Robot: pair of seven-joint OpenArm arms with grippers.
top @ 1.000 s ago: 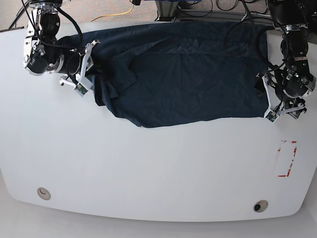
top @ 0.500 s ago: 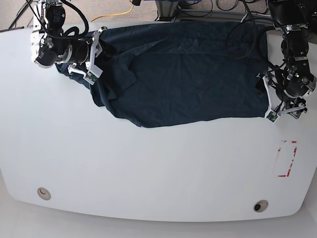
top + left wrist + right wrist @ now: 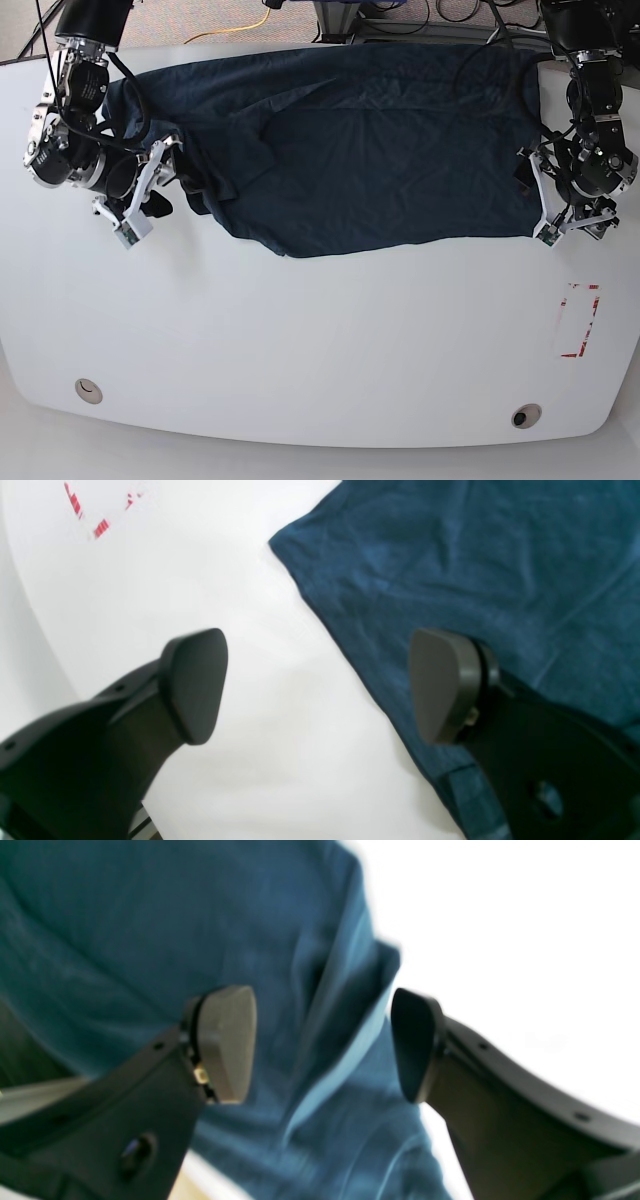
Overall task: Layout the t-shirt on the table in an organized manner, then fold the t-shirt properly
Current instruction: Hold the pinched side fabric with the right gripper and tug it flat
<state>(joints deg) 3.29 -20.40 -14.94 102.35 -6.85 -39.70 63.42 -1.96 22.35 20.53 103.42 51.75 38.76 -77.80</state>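
Observation:
The dark navy t-shirt (image 3: 380, 150) lies spread along the back of the white table (image 3: 300, 340), with bunched folds at its left side. At that left edge, my right gripper (image 3: 150, 195) is open. In the right wrist view its fingers (image 3: 225, 1045) stand apart over a ridge of the t-shirt (image 3: 125, 940) and grip nothing. My left gripper (image 3: 538, 200) sits at the shirt's right edge, open wide. One of its pads (image 3: 195, 685) hangs over bare table (image 3: 210, 580) and the other over the cloth hem (image 3: 450, 580).
A red dashed rectangle (image 3: 578, 320) marks the table at the right. Two grommet holes (image 3: 88, 390) (image 3: 525, 415) sit near the front edge. Cables (image 3: 240, 20) and floor lie beyond the back edge, where the shirt's top reaches.
My right gripper carried the left sleeve toward the back, then swung forward-left and opened, letting the cloth go. The left arm has not moved.

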